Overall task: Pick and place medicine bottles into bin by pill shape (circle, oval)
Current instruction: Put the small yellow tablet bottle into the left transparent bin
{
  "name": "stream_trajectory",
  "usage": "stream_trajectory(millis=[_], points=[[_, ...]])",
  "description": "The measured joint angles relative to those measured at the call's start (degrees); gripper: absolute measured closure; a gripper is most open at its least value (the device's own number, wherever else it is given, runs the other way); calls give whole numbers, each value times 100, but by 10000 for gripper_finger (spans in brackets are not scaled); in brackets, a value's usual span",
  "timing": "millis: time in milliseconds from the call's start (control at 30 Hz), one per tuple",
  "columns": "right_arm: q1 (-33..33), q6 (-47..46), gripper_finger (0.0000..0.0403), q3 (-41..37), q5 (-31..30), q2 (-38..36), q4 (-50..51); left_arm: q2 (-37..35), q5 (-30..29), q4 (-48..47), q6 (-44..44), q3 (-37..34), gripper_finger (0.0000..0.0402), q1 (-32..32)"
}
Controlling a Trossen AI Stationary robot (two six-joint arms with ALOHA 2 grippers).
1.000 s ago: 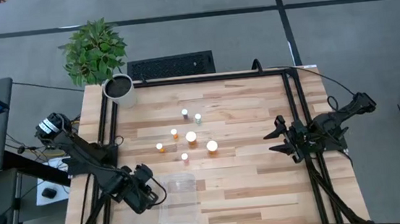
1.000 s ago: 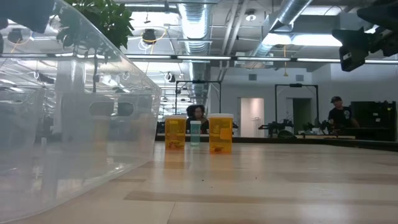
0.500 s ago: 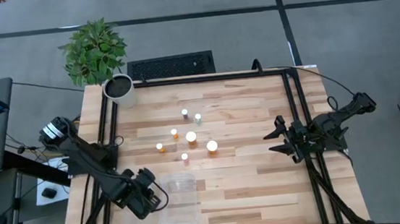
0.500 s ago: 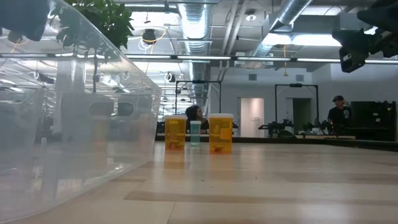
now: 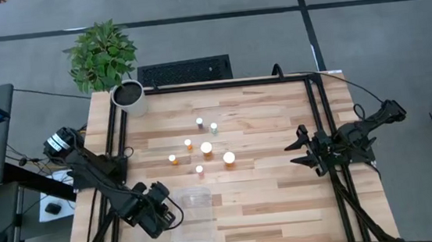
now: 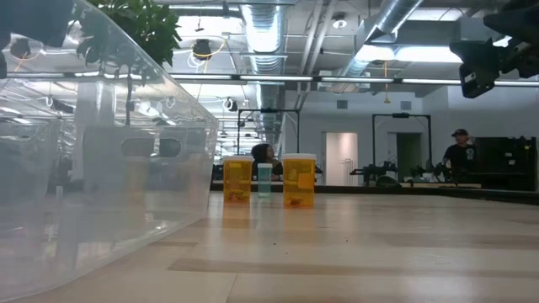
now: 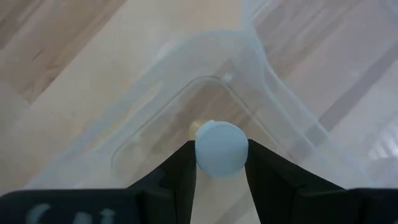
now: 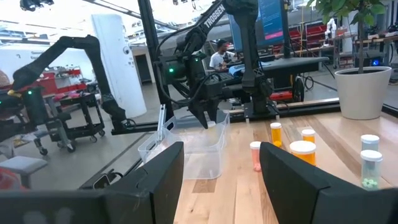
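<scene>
My left gripper (image 7: 221, 163) is clamped on a small bottle with a round white cap (image 7: 221, 148), hanging over the left compartment of the shallow clear plastic two-compartment bin (image 5: 193, 217) at the near edge of the light wooden surface (image 5: 264, 132). Bottle body barely visible under the cap, colour unclear. My right gripper (image 5: 295, 152) is parked well to the right of the bin, fingers spread, holding nothing. Seven more white-capped medicine bottles (image 5: 206, 148) stand clustered just beyond the bin toward the surface's middle; from the low view two (image 6: 298, 180) are orange. White plant pot (image 5: 129, 97) at the far-left corner, well away from the bin.
</scene>
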State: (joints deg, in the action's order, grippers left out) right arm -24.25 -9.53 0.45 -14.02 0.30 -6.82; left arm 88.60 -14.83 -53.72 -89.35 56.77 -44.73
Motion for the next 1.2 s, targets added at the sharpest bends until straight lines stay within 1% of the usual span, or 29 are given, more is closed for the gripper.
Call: stream_trajectory(millis=[200,467,733,867,1067,1200], points=[[1,10,177,1,1,1,3,23,-382,0,-32,2,285,0],[2,1,177,0,2,0,38,267,-214,62,1,15,285,-2],[2,-10,177,2,2,2,58,278,-202,64,-32,17,281,-2],[1,-10,177,1,2,1,58,321,-80,73,14,6,258,-2],[2,-8,177,2,2,2,71,302,-151,75,-19,52,191,-2],[1,-6,177,1,2,0,80,302,-100,75,-35,52,160,-2]])
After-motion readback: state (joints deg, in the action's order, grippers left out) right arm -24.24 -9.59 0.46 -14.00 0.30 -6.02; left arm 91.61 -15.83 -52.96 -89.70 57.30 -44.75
